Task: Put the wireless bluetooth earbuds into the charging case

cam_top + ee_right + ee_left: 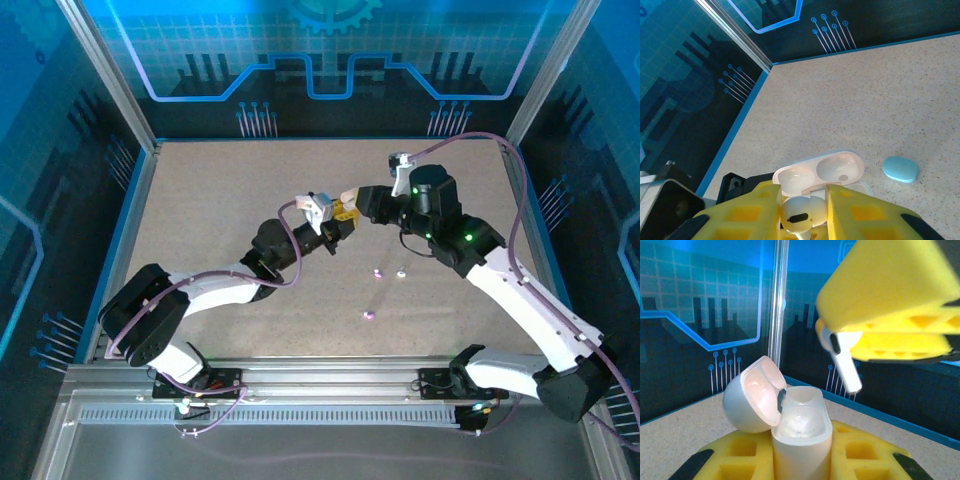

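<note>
L hand (pixel 802 460) clamped on case (pixel 802 427), upright, lid (pixel 752 400) open: steadies it for loading. R hand (pixel 801 220) pinches white bud (pixel 846 365), stem down, just above case, prob. ready to seat.

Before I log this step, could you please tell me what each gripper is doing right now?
Left gripper: shut on the charging case.
Right gripper: shut on an earbud.

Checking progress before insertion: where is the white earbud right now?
The white earbud is pinched in the right pincer, close above the open white charging case held by the left pincer, mid-table in the top view.
</note>
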Controlling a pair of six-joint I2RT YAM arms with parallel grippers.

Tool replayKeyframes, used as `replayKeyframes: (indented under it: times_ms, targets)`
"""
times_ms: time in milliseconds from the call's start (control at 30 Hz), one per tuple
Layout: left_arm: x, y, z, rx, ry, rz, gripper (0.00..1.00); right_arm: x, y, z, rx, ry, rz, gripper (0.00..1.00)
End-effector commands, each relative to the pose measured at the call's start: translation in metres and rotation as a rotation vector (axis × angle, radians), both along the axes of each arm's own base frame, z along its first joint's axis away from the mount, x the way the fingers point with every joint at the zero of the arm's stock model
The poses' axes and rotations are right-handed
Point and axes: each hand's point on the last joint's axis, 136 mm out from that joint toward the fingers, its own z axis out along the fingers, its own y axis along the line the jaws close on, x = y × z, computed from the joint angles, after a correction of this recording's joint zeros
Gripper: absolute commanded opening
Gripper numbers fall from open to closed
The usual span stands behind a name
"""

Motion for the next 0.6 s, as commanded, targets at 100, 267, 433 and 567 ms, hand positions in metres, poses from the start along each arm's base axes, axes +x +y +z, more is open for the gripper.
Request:
replayKeyframes:
  times_ms: [100,267,433,567]
  targets:
    - [-0.003,-0.003,0.027,-0.046,-0.101,0.013,0.21,0.004,0.01,0.012,0.037,-0.038,0.005,0.3]
    - [-0.004,-0.005,0.027,-0.047,-0.102,0.008,0.22,0.006,0.015,0.014,0.039,-0.048,0.011,0.3]
    - [-0.004,-0.004,0.032,-0.072,-0.101,0.01,0.22,0.007,0.018,0.007,0.01,-0.039,0.02,0.3]
    - [-0.004,-0.002,0.035,-0.089,-0.095,0.016,0.22,0.006,0.019,0.002,-0.004,-0.036,0.024,0.3]
